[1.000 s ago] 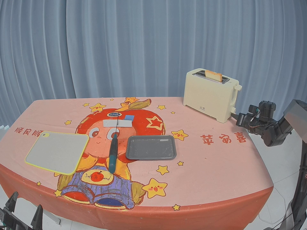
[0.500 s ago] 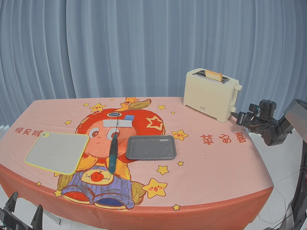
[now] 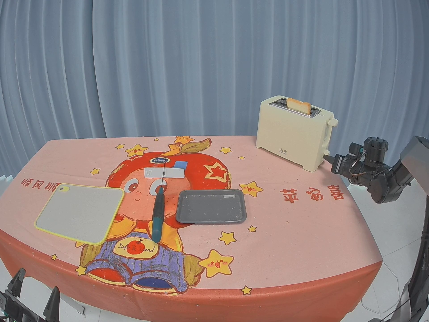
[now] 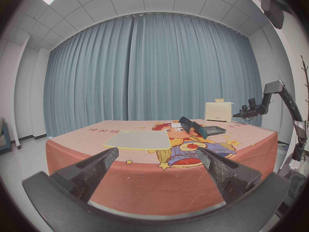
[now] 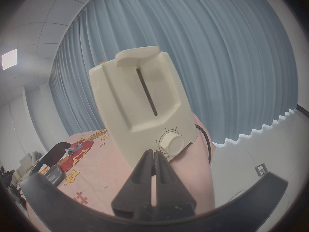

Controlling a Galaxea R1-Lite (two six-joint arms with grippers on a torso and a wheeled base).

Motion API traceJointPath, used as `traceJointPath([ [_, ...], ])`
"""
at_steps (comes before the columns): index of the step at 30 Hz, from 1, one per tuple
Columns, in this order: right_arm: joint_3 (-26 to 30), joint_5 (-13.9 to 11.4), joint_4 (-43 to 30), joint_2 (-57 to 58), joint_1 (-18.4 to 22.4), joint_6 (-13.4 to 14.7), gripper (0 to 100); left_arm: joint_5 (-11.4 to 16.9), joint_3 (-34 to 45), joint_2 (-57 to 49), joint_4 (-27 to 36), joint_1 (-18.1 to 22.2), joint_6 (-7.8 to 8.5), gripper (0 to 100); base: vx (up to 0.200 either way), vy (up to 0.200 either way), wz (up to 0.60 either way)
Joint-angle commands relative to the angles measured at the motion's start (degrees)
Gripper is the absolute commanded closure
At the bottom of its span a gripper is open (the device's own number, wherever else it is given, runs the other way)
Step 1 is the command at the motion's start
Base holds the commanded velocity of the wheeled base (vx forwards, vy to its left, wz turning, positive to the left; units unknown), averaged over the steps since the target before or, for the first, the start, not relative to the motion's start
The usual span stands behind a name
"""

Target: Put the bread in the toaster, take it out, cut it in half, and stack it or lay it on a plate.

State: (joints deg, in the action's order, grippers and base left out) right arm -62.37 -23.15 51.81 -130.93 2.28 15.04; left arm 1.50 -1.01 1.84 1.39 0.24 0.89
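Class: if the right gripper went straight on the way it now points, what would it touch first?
Probably the toaster, on its end face beside the dial; how far off is unclear.

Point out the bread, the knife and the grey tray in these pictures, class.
bread (image 3: 298, 106): head view, on the part standing out of the toaster (image 3: 292, 135) slot.
knife (image 3: 157, 218): head view, on the middle of its teal handle.
grey tray (image 3: 210, 206): head view, on its bare floor.
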Motion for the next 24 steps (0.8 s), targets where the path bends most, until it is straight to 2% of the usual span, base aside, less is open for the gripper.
traceJointPath([
  [1,0.49,-0.14,0.13,1.73,-0.43,0.07,100,-0.01,0.57,0.09,0.02,0.02,-0.01,0,0.0,0.0,0.0],
  [12,3.57,-0.23,0.22,10.96,-2.63,0.25,100,-0.01,0.48,0.09,0.02,0.02,-0.01,0,0.0,0.0,0.0],
  [16,3.3,0.03,4.26,13.07,-2.54,0.34,100,-0.01,0.48,0.09,0.02,0.02,-0.01,0,0.0,0.0,0.0],
  [18,2.25,1.09,9.54,12.89,-2.1,1.13,100,-0.01,0.57,0.09,0.02,0.02,-0.01,0,0.0,0.0,0.0],
  [22,-1.27,4.34,17.27,10.43,-2.1,4.91,100,-0.01,0.48,0.09,0.02,0.02,-0.01,0,0.0,0.0,0.0],
  [24,-3.9,5.48,19.73,7.62,-2.19,5.08,100,-0.01,0.48,0.09,0.02,0.02,-0.01,0,0.0,0.0,0.0],
])
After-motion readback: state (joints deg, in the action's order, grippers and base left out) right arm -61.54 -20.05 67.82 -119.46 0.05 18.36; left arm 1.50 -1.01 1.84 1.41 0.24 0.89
